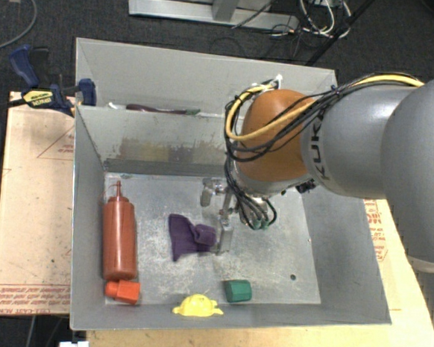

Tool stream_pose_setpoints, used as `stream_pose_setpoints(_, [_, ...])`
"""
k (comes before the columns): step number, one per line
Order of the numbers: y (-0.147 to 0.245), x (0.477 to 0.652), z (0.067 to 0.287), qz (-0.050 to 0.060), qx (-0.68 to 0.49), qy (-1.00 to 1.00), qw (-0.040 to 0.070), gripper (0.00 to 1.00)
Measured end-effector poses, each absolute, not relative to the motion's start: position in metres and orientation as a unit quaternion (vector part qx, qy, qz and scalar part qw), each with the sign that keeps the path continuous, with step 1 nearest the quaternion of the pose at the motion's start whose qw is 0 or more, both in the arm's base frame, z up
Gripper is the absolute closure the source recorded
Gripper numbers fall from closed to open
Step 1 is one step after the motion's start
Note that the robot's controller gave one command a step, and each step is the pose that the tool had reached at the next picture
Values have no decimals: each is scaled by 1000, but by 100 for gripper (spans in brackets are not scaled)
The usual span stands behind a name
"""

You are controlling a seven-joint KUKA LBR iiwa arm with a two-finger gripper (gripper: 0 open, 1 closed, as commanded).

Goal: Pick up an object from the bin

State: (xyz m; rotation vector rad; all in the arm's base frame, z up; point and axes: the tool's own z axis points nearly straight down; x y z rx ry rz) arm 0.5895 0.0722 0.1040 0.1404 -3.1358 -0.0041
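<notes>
Looking down into the grey metal bin (pixel 90 166), you saw the arm enter from the right of the frame. Its claw (pixel 223 233) hung low at the bin's centre, at the right edge of a crumpled purple cloth (pixel 188 236). The two fingers of the claw were apart. A tall red bottle (pixel 119 236) lay along the left of the floor, with a small orange block (pixel 123 292) at its foot. A yellow lump (pixel 197 307) and a green block (pixel 237 290) sat near the lower edge, apart from the claw. To do this step well, you would probably have centred the claw over a raised fold of the cloth, closed it there, then lifted straight up, clear of the walls.
</notes>
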Motion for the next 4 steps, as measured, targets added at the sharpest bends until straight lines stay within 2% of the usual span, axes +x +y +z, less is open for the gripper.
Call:
stream_pose_setpoints(1, [79, 584, 95, -1, -83, -997, -1, 0])
stream_pose_setpoints(2, [118, 581, 71, -2, 66, -998, 0, 100])
stream_pose_setpoints(3, [118, 581, 71, -2, 65, -998, 0, 100])
stream_pose_setpoints(4, [136, 579, 233, -4, 38, -999, -5, 100])
